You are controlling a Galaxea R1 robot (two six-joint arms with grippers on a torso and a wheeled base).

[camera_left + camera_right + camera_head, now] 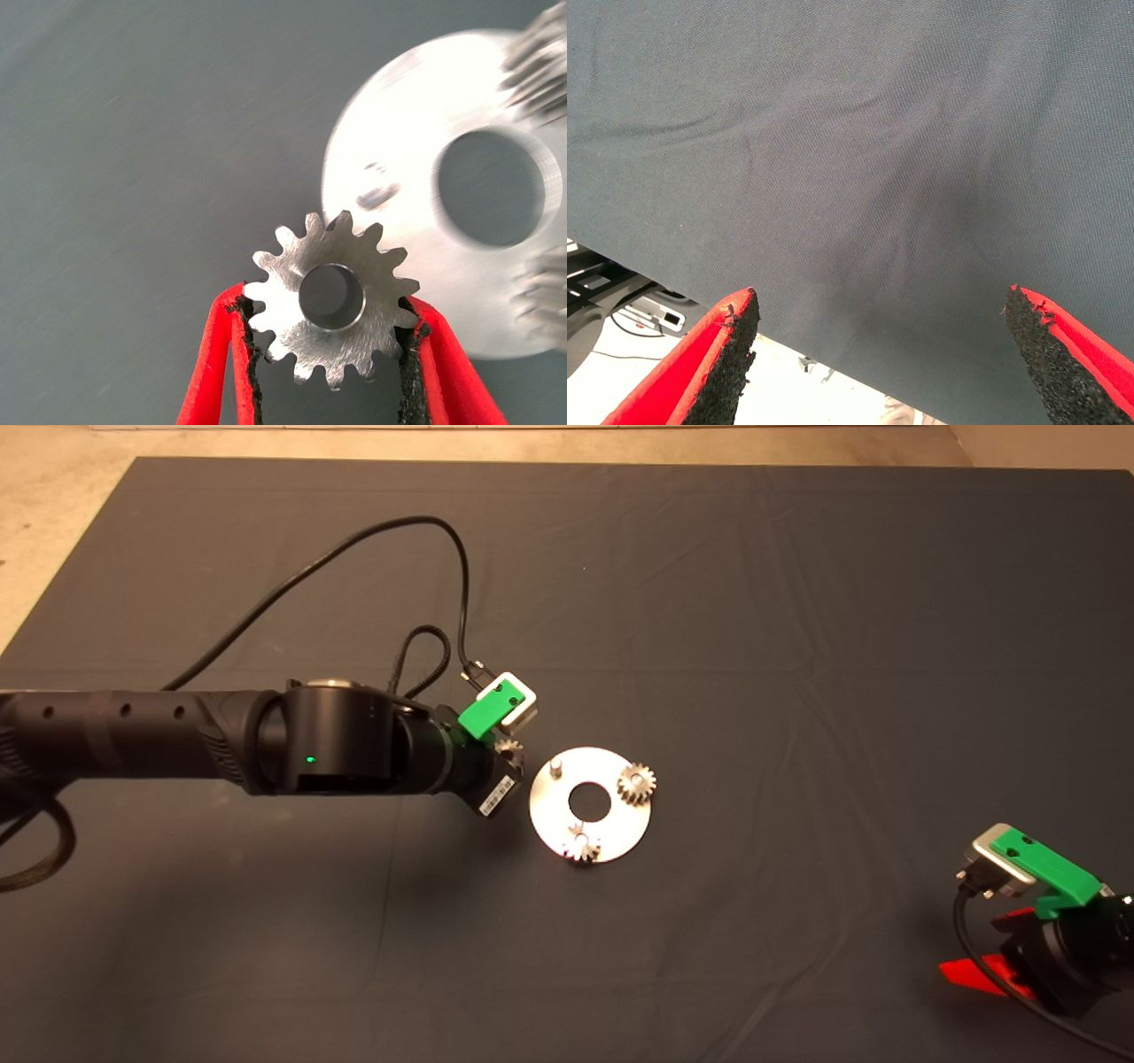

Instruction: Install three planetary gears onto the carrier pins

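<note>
A silver-grey gear [331, 298], its pointed teeth and round centre hole plain in the left wrist view, sits clamped flat between the two red fingers [221, 363] of the left gripper [330, 354], black pads pressed against the teeth on opposite sides. In the head view only a few teeth of this gear [508, 747] show past the gripper's body, just beside the left rim of the disc [554, 810].

The disc, flat, round and shiny with a centre hole, lies on the dark mat [797, 646] near the middle of the bench. Two gears already sit on it: one [636, 782] at its right side, the other [581, 845] at its near edge, each with a pin tip showing in its hole. The third pin [556, 767] stands bare at the disc's upper left, on the side nearest the held gear. From the wrist camera, the disc [407, 133] is smeared by blur; the bare pin [376, 192] reads only as a dim mark, and the two seated gears are cut off at the frame's edge.

The left arm [177, 735] reaches in across the mat, a black cable [354, 545] looping above it.

The right gripper [974, 970] waits at the mat's lower right corner, its fingers [718, 359] spread wide apart over bare mat, with floor visible beyond the mat's edge.
</note>
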